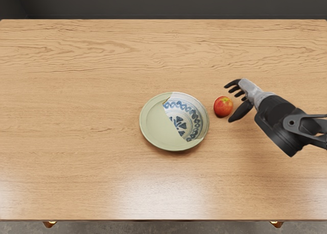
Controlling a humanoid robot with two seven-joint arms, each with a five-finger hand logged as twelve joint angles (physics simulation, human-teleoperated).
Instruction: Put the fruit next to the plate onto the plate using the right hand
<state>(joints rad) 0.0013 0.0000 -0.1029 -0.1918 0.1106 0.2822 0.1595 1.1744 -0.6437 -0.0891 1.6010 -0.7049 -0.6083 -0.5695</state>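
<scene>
A red apple (223,106) lies on the wooden table just right of a pale green plate (156,124), whose right half shows a blue and white pattern. My right hand (237,98) comes in from the right edge and hovers just right of the apple, fingers spread, thumb pointing down-left toward the fruit. The hand holds nothing and a narrow gap separates it from the apple. The left arm does not show.
The wooden table (76,65) spans the whole view, its far edge against a dark wall and its near edge at the bottom. Nothing else stands on it.
</scene>
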